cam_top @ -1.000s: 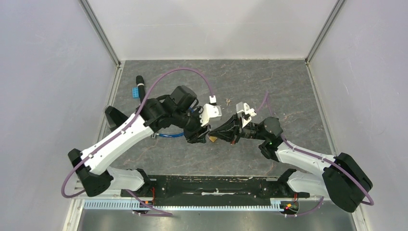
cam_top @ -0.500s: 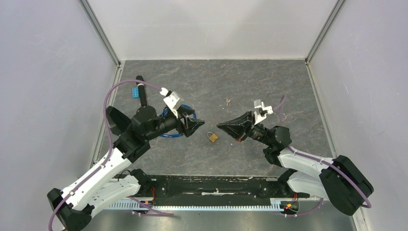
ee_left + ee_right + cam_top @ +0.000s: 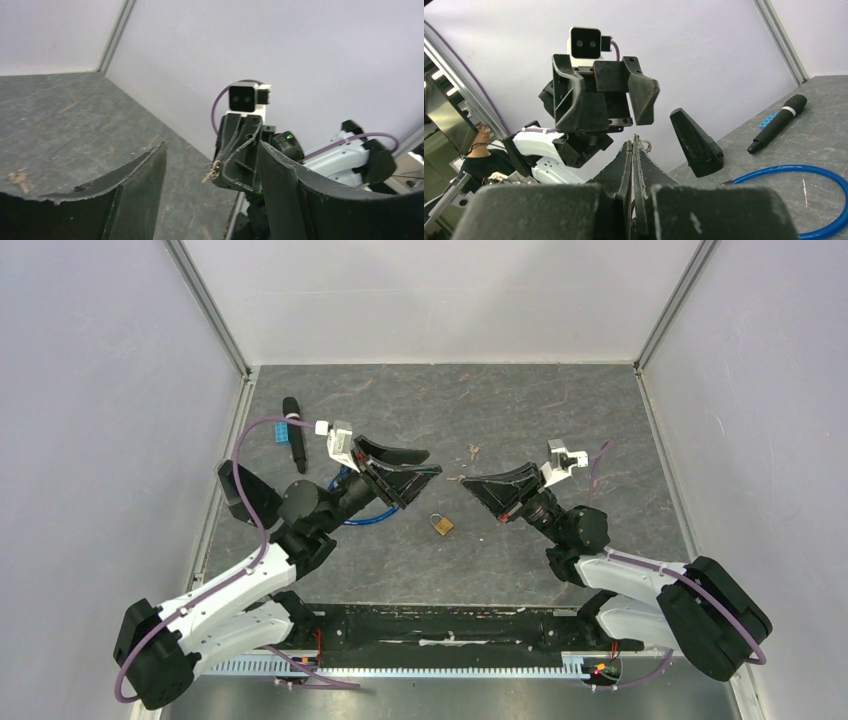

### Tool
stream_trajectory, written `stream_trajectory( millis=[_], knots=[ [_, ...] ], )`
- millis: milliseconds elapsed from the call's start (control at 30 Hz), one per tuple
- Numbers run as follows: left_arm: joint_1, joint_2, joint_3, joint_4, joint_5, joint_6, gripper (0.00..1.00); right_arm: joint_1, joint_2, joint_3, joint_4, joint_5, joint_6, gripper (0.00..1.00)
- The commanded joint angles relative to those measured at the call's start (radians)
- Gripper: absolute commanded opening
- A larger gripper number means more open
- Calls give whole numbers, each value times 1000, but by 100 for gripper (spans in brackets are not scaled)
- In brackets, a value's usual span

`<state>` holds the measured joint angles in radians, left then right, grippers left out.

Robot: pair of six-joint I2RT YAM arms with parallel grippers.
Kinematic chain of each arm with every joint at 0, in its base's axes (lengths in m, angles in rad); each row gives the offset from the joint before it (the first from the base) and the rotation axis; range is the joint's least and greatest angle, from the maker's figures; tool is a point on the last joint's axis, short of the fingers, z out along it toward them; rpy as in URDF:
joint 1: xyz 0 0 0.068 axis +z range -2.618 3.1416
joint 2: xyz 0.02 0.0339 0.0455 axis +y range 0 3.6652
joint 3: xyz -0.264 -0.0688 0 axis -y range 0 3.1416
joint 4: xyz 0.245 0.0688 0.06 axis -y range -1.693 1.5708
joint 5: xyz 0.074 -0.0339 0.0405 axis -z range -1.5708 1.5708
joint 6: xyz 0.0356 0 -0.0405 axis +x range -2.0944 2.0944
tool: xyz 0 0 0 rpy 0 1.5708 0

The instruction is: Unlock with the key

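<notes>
Left gripper [image 3: 434, 462]: we see its jaws standing wide with nothing between them, lifted off the table [image 3: 560, 410] and pointing toward the other arm
Right gripper [image 3: 467, 483]: its fingers are pressed together on the key [image 3: 212, 170], and its tip faces the left one with a gap between them
Key: it is pinched at the very tip of the right fingers, and the wrist views show a small ring hanging from it
Padlock [image 3: 441, 524]: the brass body lies flat on the table, below the gap between the two tips, and neither tip touches it; we cannot tell whether the shackle is open
Blue cable [image 3: 362, 520]: a loop on the table, partly under the left arm
Black microphone [image 3: 293, 432]: it lies at the far left, with a blue block [image 3: 283, 430] just beside it
</notes>
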<state>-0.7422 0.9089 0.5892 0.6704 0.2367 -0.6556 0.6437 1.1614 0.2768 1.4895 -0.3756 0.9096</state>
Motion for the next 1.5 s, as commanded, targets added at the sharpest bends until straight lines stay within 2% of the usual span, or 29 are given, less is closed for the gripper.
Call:
stream_trajectory(
  millis=[0,300,600,767,1033,1167,1233,1367,1467],
  knots=[
    [-30,27,-17,198,-43,-126,72,-5,-21,-11,168,90,29,0],
    [-93,101,-6,226,-73,-173,69,-4,-1,29,228,118,32,0],
    [-103,113,-3,199,-97,-192,66,-5,-8,38,245,124,26,0],
    [-111,138,12,201,-75,-203,60,-5,-4,41,265,123,42,0],
    [-118,155,16,204,-74,-210,59,-9,-12,42,268,130,51,0],
    [-120,154,16,211,-73,-209,51,-9,-6,38,266,130,60,0],
    [-121,155,14,222,-71,-210,39,-9,-1,33,274,130,67,0],
    [-123,154,8,243,-69,-210,27,-9,3,29,280,129,74,0],
    [-124,157,6,255,-71,-209,24,-10,7,31,282,123,80,0]
  ],
)
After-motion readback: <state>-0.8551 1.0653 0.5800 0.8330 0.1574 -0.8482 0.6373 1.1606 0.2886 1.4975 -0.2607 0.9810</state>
